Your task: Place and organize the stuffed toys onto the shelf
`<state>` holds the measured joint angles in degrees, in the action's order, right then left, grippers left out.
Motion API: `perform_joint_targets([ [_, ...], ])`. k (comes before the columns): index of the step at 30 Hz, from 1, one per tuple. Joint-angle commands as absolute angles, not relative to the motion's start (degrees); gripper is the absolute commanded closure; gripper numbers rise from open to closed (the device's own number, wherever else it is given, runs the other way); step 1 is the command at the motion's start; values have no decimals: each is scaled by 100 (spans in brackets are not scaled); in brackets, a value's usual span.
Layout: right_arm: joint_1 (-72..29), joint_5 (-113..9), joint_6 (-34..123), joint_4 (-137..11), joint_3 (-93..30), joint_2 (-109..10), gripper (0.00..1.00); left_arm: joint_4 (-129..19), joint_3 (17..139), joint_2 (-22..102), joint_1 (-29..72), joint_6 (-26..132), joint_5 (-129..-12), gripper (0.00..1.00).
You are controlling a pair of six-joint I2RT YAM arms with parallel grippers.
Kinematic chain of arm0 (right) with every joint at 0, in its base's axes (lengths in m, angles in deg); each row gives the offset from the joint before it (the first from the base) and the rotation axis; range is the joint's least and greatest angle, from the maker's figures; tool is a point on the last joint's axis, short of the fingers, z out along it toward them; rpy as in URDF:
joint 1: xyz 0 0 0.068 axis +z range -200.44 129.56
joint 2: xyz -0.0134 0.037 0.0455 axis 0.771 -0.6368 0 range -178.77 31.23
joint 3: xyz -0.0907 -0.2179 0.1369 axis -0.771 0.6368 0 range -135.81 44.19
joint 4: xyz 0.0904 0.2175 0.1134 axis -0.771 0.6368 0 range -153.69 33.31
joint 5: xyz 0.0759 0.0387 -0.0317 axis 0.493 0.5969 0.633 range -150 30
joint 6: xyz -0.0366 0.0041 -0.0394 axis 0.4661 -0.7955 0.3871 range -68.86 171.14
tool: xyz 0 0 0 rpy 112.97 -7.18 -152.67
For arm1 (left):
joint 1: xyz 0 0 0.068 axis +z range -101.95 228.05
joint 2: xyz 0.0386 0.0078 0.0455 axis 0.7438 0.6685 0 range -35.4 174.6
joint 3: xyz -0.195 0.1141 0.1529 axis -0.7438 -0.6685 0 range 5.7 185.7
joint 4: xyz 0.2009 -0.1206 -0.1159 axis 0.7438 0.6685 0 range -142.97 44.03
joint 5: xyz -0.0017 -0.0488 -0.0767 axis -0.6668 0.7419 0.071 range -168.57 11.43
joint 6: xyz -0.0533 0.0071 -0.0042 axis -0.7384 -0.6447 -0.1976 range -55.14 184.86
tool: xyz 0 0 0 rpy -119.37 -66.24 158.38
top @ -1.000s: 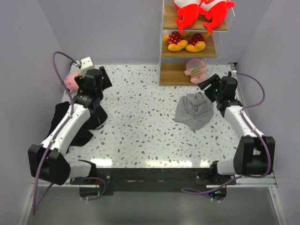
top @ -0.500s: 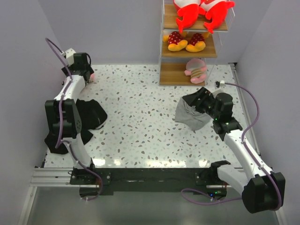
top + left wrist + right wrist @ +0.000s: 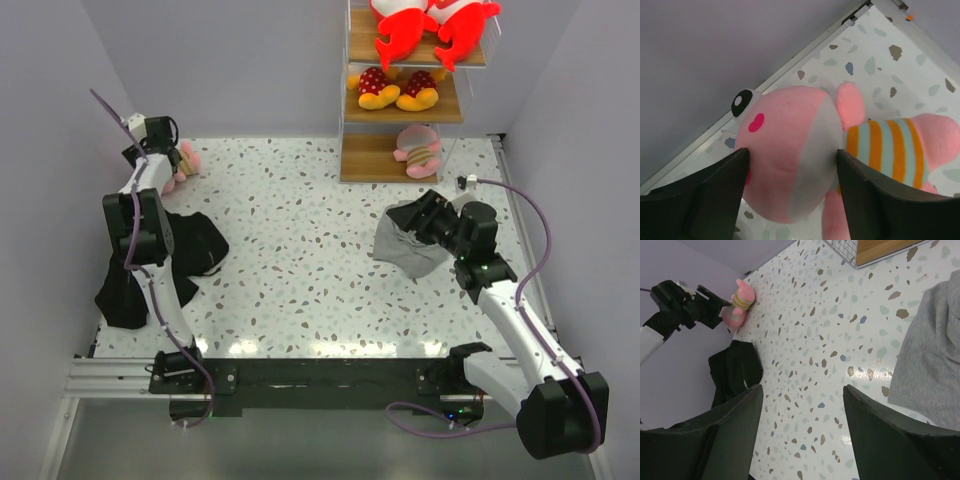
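Note:
A pink stuffed toy (image 3: 186,158) in a striped shirt lies on the table in the far left corner. In the left wrist view its head (image 3: 785,120) sits between my fingers. My left gripper (image 3: 172,156) (image 3: 792,152) is open and straddles the head, its fingers at both sides. It also shows from afar in the right wrist view (image 3: 740,302). The shelf (image 3: 352,95) stands at the back right. It holds two red-and-white toys (image 3: 430,25) on top, two yellow-orange toys (image 3: 398,90) in the middle and one pink toy (image 3: 418,150) on the lowest board. My right gripper (image 3: 412,215) (image 3: 802,390) is open and empty.
A grey cloth (image 3: 410,240) (image 3: 930,350) lies under my right gripper, in front of the shelf. A black cloth (image 3: 160,265) (image 3: 735,370) lies at the left beside my left arm. Walls close in the table on the left, back and right.
My left arm has stretched out to the far left corner and its fingers now straddle the pink toy's head. My right arm has moved left and back over the grey cloth.

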<state>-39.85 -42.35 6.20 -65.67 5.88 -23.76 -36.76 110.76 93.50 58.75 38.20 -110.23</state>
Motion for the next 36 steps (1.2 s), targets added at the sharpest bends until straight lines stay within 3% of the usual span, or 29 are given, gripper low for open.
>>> perform_joint_targets([
  [1,-3963,-4040,702,-6800,578,-2397,31,-3653,11241,9555,6009,3901,-10444,39],
  [4,-3963,-4101,781,-6704,534,-2397,31,-3890,10951,9311,6018,4024,-10109,76],
  [7,-3955,-4215,887,-6599,516,-2353,31,-4189,10582,8846,6018,4104,-9670,94],
  [9,-3963,-4259,983,-6528,482,-2362,30,-4416,10310,8442,6001,4121,-9362,100],
  [15,-3972,-4233,1142,-6124,253,-2371,30,-4954,9493,7448,5764,4165,-8139,100],
  [20,-3963,-4093,1536,-5702,147,-2072,30,-4840,9114,6884,5035,4630,-7568,100],
  [25,-3972,-4267,2055,-5017,-54,-1888,29,-4682,8587,6111,4498,5105,-6241,100],
  [29,-3972,-4338,2126,-4840,-55,-1511,29,-4910,7341,5233,4226,5430,-6196,100],
  [36,-3963,-4216,1880,-5200,253,-1359,29,-3716,7241,4985,3208,6430,-6852,100],
])
